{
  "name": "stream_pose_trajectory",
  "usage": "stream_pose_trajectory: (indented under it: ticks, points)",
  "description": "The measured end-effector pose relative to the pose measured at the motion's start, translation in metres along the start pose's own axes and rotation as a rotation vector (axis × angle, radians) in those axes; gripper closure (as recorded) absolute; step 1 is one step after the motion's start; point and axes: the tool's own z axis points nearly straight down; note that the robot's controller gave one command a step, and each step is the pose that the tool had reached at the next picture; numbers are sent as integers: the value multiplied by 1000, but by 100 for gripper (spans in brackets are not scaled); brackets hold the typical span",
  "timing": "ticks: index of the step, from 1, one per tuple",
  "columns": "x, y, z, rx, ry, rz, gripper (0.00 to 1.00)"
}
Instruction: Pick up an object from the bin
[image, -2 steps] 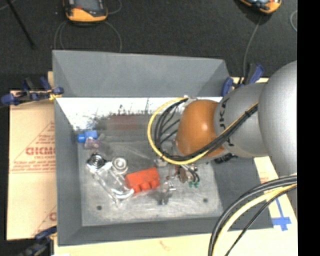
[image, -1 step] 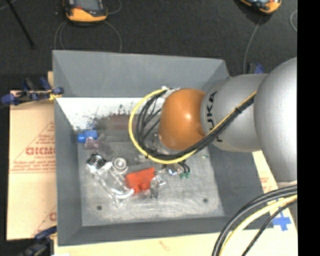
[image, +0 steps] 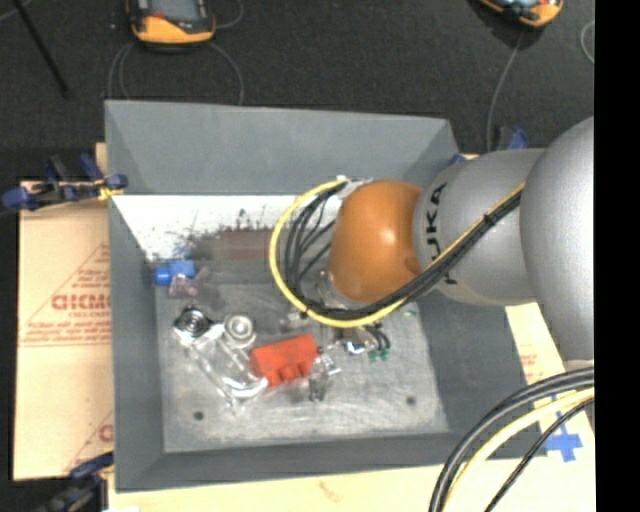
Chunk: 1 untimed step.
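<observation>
Mid-floor of the bin (image: 138, 380): red block (image: 283, 360), roughly rectangular, lying flat on the grey floor. It is just below and left of the arm's wrist.

Jaws: hidden beneath the orange cover (image: 372, 240); whether they are apart or together cannot be told.

Just right of the block: small metal bits (image: 322, 378), close against its edge.

Further right of the block: green piece (image: 377, 350), small, lying apart.

Left of the block, touching it: clear plastic pieces (image: 225, 372) in a loose heap. One round metal cap (image: 238, 328) sits above-left of the block, a second cap (image: 190, 323) further left.

Well up and left of the block, by the bin's left wall: blue piece (image: 172, 272).

Above-right of the block: the orange cover, ringed by cables (image: 275, 262), yellow and black, on the grey arm (image: 500, 240).
</observation>
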Motion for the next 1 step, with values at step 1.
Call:
stream_pose_trajectory:
  ticks: [1]
  points:
    - [-8, 1, 29, 5, -6, -159, 0]
